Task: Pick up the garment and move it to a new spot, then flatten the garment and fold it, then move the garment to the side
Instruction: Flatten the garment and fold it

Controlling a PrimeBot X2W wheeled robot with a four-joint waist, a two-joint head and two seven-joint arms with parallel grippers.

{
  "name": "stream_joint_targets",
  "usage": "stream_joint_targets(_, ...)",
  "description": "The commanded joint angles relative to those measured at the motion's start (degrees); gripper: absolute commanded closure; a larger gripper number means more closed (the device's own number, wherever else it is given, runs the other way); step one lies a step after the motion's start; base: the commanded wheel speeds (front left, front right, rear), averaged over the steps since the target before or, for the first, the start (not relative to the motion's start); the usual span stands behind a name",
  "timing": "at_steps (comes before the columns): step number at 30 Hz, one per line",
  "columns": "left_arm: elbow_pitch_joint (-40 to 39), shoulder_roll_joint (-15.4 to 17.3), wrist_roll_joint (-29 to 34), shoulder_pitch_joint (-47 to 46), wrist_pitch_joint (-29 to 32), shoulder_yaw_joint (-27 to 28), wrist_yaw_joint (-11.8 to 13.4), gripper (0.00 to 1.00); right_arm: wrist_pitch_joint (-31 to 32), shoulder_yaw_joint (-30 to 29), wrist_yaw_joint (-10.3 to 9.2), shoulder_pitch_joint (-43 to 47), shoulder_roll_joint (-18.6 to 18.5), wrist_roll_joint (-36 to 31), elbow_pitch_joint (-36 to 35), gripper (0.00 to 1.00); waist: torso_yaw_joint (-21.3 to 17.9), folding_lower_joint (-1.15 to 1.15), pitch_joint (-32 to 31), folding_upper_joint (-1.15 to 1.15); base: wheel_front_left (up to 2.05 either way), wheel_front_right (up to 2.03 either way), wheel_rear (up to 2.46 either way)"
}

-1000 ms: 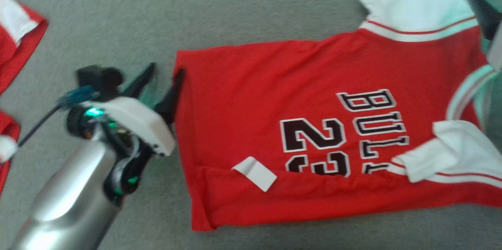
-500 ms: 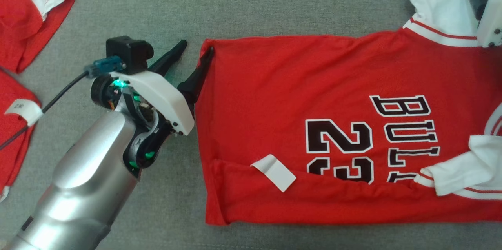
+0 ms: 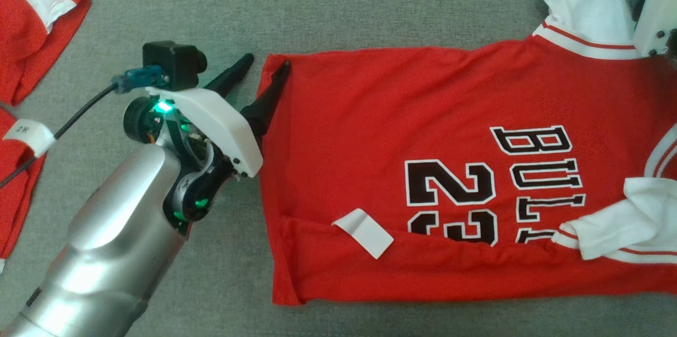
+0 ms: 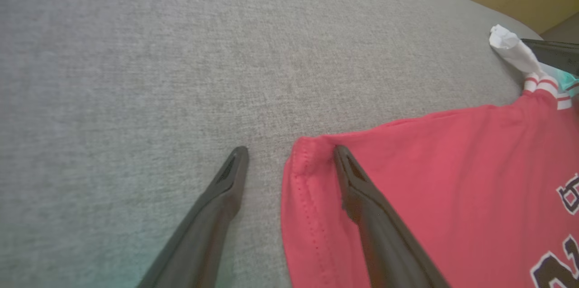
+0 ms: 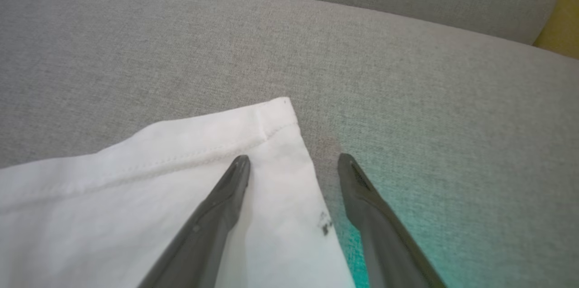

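Head view: red jersey with white sleeves and black "BULLS 23" print [image 3: 423, 115] lies spread on the grey woven cushion [image 3: 370, 3]. Its near long edge is folded over, hiding part of the 3 and the end of "BULLS" under a flap that shows a white label [image 3: 365, 231]. The collar end of the jersey is cut off by the frame. Other red-and-white clothes [image 3: 31, 3] lie well apart from the jersey's hem. Left gripper [image 3: 267, 61] sits at the far hem corner.

Left wrist view: jaws wide, holding nothing. One finger is on the red cloth, the other on the cushion just off the hem, with the corner between them.

Right wrist view: right gripper [image 5: 294, 158] is likewise wide and empty, straddling the jersey's white sleeve corner. Contact with the cloth cannot be told.

Judgement: thin, light and limp, probably slick. It will sag between grips, so pinch at the stitched corners, where the cloth is doubled.
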Motion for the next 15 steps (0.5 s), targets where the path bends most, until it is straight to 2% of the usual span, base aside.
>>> stream_joint_targets(1, -0.31, 0.66, -0.22, 1.12, 1.89, -0.86, -0.56, 0.0, 0.16, 1.22, -0.05, 0.58, 0.62, 0.52, -0.48, 0.0, -0.05, 0.0, -0.02, 0.0, 0.0, 0.0, 0.0)
stream_joint_targets(6, -0.95, 0.79, -0.38, 0.74, 3.65, -1.84, -0.89, 0.0, 0.09, 2.53, -0.05, 0.09, 0.95, 1.12, 0.45, 0.0, -0.26, 0.0, -0.09, 0.0, 0.0, 0.0, 0.0)
stream_joint_targets(7, -0.92, 0.78, -0.37, 0.64, 3.78, -1.91, -0.86, 0.43, -0.06, 2.71, -0.05, 0.01, 1.05, 1.1, 0.71, 0.0, -0.31, 0.0, -0.04, 0.0, 0.0, 0.0, 0.0)
stream_joint_targets(8, -0.85, 0.75, -0.3, 0.51, 3.8, -1.97, -0.83, 0.79, 0.02, 2.98, -0.05, -0.05, 1.16, 1.01, 1.08, 0.0, -0.36, 0.0, 0.01, 0.0, 0.0, 0.0, 0.0)
stream_joint_targets(9, -0.78, 0.68, -0.21, 0.38, 3.75, -2.03, -0.84, 1.0, 0.14, 3.35, -0.05, -0.1, 1.32, 1.08, 1.38, 0.31, -0.38, 0.0, 0.05, 0.0, 0.0, 0.0, 0.0)
stream_joint_targets(10, -0.74, 0.61, -0.12, 0.25, 3.67, -2.14, -0.95, 1.0, 0.11, 3.64, -0.05, -0.15, 1.53, 1.44, 1.55, 1.0, -0.38, 0.0, 0.04, 0.0, 0.0, 0.0, 0.0)
stream_joint_targets(15, -0.45, 0.68, -0.09, -0.53, 1.68, -0.85, -0.84, 1.0, -3.74, 2.87, -0.05, -1.7, 1.47, 2.3, 1.78, 1.0, -0.43, 0.0, -0.39, 0.0, 0.0, 0.0, 0.0)
